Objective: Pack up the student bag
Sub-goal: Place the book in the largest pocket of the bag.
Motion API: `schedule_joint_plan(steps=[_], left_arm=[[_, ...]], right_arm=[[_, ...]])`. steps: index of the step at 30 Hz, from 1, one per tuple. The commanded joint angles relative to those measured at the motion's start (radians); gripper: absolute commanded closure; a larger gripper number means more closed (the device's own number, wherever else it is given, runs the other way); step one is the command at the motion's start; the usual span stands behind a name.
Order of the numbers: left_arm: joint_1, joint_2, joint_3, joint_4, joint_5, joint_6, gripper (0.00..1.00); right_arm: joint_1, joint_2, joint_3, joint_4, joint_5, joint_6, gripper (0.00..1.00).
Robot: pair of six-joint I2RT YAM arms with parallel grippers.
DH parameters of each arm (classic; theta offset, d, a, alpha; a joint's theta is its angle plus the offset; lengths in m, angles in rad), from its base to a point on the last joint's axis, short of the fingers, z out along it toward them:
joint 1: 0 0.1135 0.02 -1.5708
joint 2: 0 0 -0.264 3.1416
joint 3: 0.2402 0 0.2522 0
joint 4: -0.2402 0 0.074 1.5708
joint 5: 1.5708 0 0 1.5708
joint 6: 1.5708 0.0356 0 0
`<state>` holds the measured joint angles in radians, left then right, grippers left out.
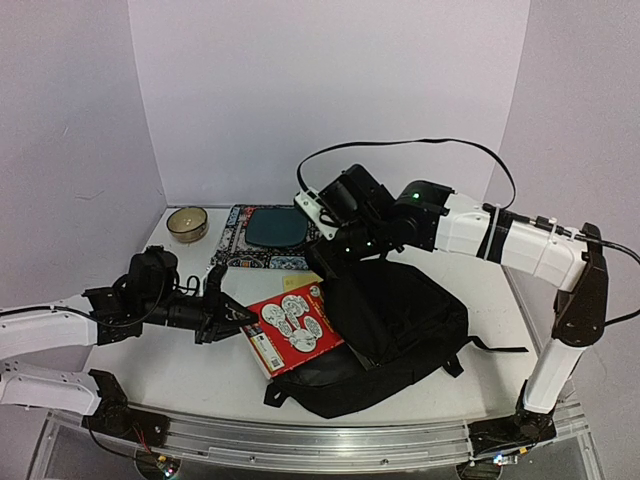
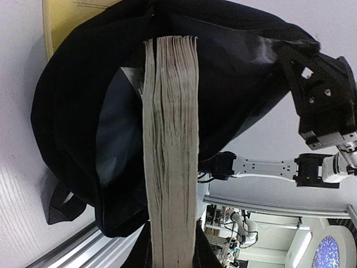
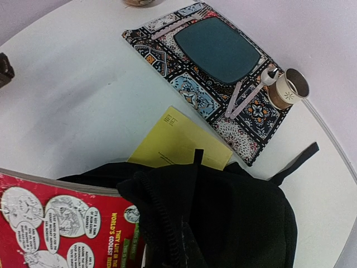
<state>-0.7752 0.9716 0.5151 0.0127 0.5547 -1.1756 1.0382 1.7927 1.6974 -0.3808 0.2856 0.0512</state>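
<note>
From above, the student bag (image 1: 400, 330) is seen lying on the table (image 1: 170, 375), right of centre and toward the near edge, with its mouth turned left. A red comic book (image 1: 295, 325) is grasped at its left edge by the left gripper (image 1: 238, 318) and lies partly in the bag's mouth. The right gripper (image 1: 330, 258) is clenched on the bag's far rim, where the fabric is bunched and lifted. In the right wrist view its fingers are hidden by that fabric.

Best shown in the left wrist view are the book's page edges, set within the dark opening, with the right gripper seen beyond the bag. A yellow sheet (image 3: 178, 142) tucked under the bag's far side is shown plainly only by the right wrist view. The same holds for a small brown-and-cream cup (image 3: 290, 89) at the right end of the patterned mat (image 1: 235, 250), which is hidden by the arm from above. A teal pad (image 1: 275, 228) rests on the mat, and a bowl (image 1: 187, 223) stands just left of it.
</note>
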Motion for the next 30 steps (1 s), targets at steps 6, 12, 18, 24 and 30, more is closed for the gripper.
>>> schedule_joint_plan(steps=[6,12,18,24,30], left_arm=[[-0.025,0.09,0.111,0.176,0.026,0.029,1.0],[-0.053,0.129,0.155,0.23,0.047,0.018,1.0],[-0.056,0.061,0.152,0.226,0.007,0.014,1.0],[-0.056,0.079,0.144,0.225,0.007,0.01,1.0],[-0.087,0.214,0.195,0.254,0.002,0.046,1.0]], right_arm=[[-0.004,-0.087,0.013,0.077,-0.055,-0.007,1.0],[-0.004,-0.095,0.0,0.085,-0.066,-0.005,1.0],[-0.004,-0.103,-0.019,0.095,-0.067,-0.005,1.0],[-0.005,-0.11,-0.024,0.103,-0.081,0.001,1.0],[-0.004,-0.115,-0.031,0.114,-0.11,0.017,1.0]])
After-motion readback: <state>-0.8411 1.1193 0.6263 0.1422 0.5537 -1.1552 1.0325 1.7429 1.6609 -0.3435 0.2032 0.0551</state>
